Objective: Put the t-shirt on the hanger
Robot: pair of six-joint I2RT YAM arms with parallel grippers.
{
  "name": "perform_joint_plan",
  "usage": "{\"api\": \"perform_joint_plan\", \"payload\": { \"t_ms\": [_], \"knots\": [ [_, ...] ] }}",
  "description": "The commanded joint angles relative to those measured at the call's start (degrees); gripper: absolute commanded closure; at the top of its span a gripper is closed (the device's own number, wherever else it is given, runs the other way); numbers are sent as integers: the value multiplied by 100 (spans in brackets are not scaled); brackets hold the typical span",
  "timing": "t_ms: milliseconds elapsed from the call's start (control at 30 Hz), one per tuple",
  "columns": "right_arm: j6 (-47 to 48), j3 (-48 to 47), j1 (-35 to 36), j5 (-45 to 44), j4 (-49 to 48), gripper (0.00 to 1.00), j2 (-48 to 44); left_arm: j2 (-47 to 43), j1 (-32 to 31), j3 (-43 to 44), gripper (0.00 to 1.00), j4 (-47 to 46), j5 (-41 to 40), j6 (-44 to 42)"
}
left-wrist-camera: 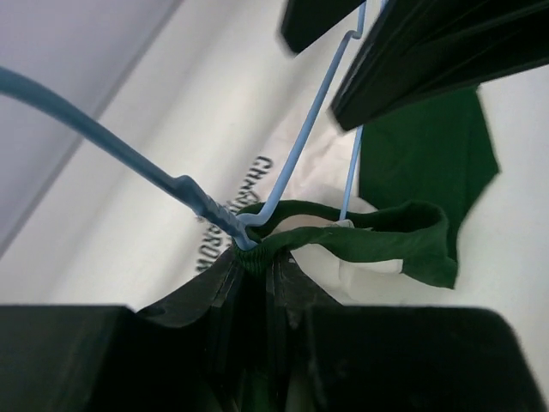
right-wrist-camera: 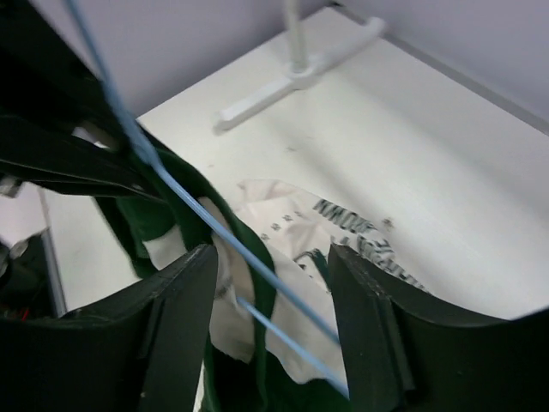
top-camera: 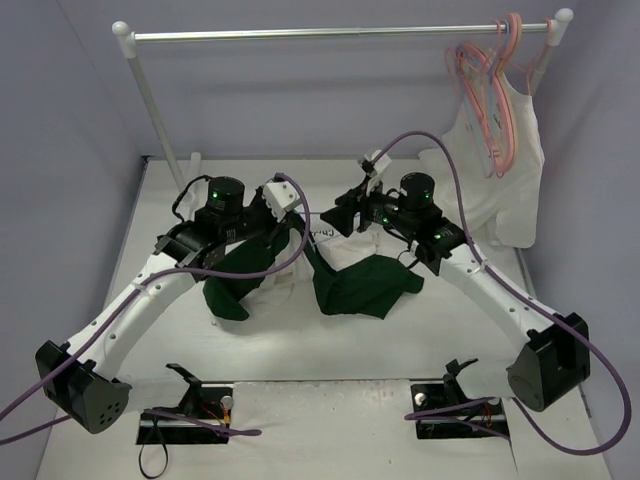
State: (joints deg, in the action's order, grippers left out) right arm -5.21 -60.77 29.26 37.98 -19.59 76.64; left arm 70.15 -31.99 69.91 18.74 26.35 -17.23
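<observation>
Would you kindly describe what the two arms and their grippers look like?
Both the left arm and right arm have white links, black joint housings with green lights, and a loose purple cable along each. The left gripper and right gripper have broad, flat black fingers.

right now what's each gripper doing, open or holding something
left gripper: shut on the green-trimmed white t-shirt at its neck, with the thin light-blue plastic hanger
right gripper: open, the hanger wire loose in the gap
</observation>
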Motion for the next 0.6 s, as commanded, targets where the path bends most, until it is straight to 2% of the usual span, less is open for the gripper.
{"api": "perform_joint_plan", "payload": {
  "t_ms": [0, 200, 300, 467, 567],
  "knots": [
    [-339, -383, -87, -1282, 288, 43, -553, -134, -9, 681, 100, 5, -937, -122],
    [-1620, -146, -78, -2505, 912, 43, -922, 34, -9, 849, 100, 367, -1738, 35],
    [-2428, 293, -34, -2987, 1054, 46, -1176, -133, -9, 490, 100, 148, -1966, 176],
    [-3476, 1162, 97, -3331, 1001, 42, -1345, -388, -18, -64, 100, -72, -2143, 528],
    [-4022, 1453, 483, -3664, 975, 42, -1319, -520, -18, -267, 100, -134, -2072, 695]
  ]
}}
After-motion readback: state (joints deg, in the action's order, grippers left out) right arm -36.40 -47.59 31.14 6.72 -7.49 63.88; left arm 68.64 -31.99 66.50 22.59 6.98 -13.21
